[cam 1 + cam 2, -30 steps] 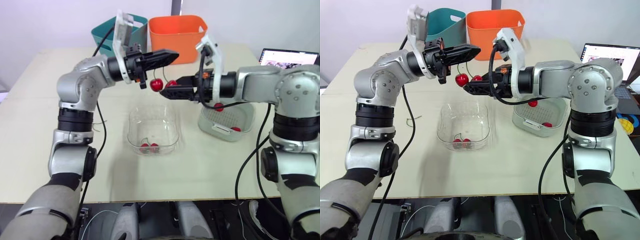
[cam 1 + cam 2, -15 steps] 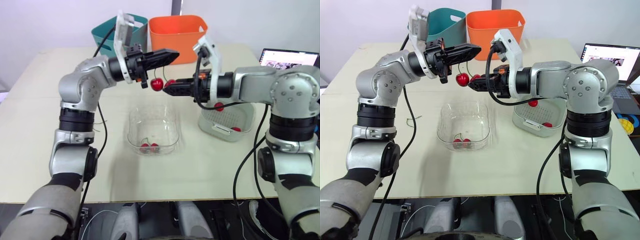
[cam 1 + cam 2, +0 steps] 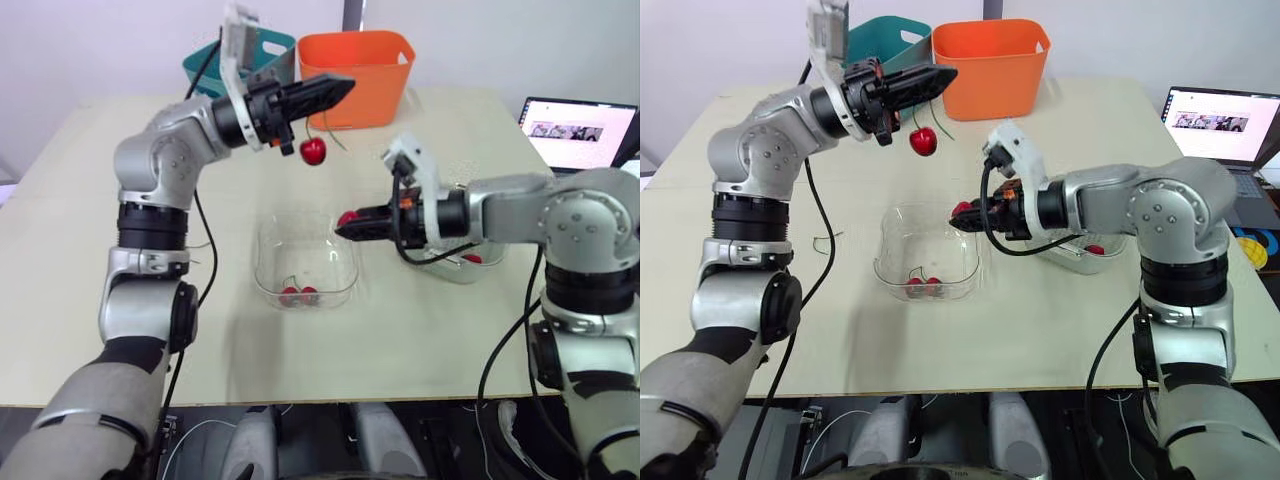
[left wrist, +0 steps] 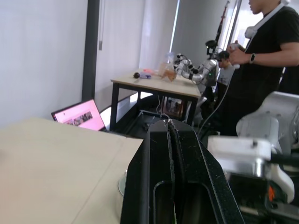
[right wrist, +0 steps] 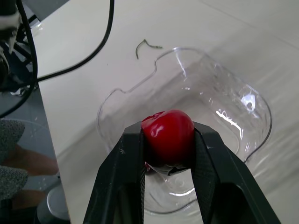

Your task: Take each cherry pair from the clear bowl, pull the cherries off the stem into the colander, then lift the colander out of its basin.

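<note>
The right tool (image 3: 965, 218) is closed on a detached round red cherry (image 5: 168, 129) over the right rim of the clear plastic bowl (image 3: 262, 270). The white perforated colander (image 3: 455, 272) lies just right. A second cherry (image 3: 313, 151) hangs by its stem (image 3: 311, 128), pinched in the raised left tool (image 3: 340, 87).

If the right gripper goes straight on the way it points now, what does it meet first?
Most likely the clear bowl: the right gripper, shut on a cherry, points into it. Whether it hits the wall or the bottom first is unclear.
</note>
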Motion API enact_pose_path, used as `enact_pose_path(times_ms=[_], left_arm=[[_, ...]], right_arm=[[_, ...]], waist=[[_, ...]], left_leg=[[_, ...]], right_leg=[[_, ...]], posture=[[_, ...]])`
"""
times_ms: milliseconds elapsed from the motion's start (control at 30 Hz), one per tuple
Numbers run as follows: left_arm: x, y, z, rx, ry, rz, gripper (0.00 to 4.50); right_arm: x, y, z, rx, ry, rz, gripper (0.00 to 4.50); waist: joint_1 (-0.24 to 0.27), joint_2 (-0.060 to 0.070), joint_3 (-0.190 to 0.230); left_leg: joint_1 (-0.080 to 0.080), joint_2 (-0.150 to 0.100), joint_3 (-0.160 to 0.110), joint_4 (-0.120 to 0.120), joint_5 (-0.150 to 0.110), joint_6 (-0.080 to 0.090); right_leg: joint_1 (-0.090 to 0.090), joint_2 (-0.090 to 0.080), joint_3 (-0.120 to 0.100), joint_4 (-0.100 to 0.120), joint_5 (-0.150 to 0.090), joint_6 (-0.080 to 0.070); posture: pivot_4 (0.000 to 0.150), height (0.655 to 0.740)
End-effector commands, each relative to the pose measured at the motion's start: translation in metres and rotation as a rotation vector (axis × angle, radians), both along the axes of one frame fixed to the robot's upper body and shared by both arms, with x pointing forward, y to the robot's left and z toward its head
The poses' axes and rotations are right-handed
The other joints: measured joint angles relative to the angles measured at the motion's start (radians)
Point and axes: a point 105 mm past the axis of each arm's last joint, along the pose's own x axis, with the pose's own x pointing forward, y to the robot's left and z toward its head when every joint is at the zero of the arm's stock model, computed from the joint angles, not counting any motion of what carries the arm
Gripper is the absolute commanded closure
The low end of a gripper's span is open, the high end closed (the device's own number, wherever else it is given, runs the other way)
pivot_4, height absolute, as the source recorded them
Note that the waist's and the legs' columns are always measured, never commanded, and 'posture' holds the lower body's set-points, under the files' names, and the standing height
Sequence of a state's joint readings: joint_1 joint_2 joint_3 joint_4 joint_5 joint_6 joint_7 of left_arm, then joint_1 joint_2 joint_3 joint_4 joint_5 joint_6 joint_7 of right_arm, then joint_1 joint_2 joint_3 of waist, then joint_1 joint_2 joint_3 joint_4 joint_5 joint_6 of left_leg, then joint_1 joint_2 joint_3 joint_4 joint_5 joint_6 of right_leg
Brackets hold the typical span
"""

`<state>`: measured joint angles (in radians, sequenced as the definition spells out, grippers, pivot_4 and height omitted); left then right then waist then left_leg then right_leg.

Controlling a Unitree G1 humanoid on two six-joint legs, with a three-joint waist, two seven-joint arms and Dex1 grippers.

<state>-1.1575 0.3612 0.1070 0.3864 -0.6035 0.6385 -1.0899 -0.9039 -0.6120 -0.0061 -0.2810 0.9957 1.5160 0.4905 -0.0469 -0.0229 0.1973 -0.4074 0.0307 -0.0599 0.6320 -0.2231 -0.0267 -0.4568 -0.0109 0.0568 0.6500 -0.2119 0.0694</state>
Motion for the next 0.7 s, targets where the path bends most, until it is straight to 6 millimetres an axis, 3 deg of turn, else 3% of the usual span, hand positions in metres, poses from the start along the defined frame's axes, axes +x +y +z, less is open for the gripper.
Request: enact_pose_path(times_ms=[33, 167, 267, 400, 533, 700], left_arm=[[-0.005, 0.003, 0.011, -0.029, -0.047, -0.008, 4.50], [-0.004, 0.003, 0.002, 0.002, -0.058, 0.012, 4.50], [-0.005, 0.002, -0.014, 0.043, -0.064, 0.024, 4.50], [-0.007, -0.001, -0.030, 0.075, -0.069, 0.033, 4.50], [-0.005, -0.002, -0.040, 0.092, -0.066, 0.044, 4.50], [-0.005, -0.006, -0.045, 0.101, -0.061, 0.038, 4.50]], right_arm=[[-0.003, -0.005, 0.013, 0.012, -0.057, -0.006, 3.44], [0.002, -0.028, 0.025, 0.020, -0.092, -0.081, 3.44], [0.017, -0.069, 0.036, 0.003, -0.147, -0.254, 3.44], [0.026, -0.116, 0.037, -0.073, -0.198, -0.415, 3.44], [0.030, -0.147, 0.025, -0.148, -0.197, -0.510, 3.44], [0.036, -0.162, -0.002, -0.211, -0.193, -0.549, 3.44]], waist=[[0.000, 0.000, 0.000], [0.002, 0.000, 0.000], [0.006, 0.000, 0.000], [0.005, 0.000, 0.000], [0.000, 0.000, 0.000], [0.001, 0.000, 0.000]], left_leg=[[0.000, 0.000, 0.000, 0.000, 0.000, 0.000], [0.000, 0.000, 0.000, 0.000, 0.000, 0.000], [0.000, 0.000, 0.000, 0.000, 0.000, 0.000], [0.000, 0.000, 0.000, 0.000, 0.000, 0.000], [0.000, 0.000, 0.001, -0.001, 0.000, 0.000], [0.001, 0.000, 0.001, -0.001, 0.000, 0.000]], right_leg=[[0.000, 0.000, 0.000, 0.000, 0.000, 0.000], [0.000, 0.000, 0.000, 0.000, 0.000, 0.000], [0.001, 0.000, 0.000, -0.001, 0.000, 0.000], [0.001, -0.001, 0.000, -0.002, 0.000, 0.000], [0.000, 0.000, 0.001, -0.002, -0.001, 0.001], [0.001, 0.000, 0.001, -0.002, -0.001, 0.001]], posture=[[0.150, 0.7400], [0.150, 0.7400], [0.150, 0.7400], [0.150, 0.7400], [0.150, 0.7400], [0.150, 0.7400]])
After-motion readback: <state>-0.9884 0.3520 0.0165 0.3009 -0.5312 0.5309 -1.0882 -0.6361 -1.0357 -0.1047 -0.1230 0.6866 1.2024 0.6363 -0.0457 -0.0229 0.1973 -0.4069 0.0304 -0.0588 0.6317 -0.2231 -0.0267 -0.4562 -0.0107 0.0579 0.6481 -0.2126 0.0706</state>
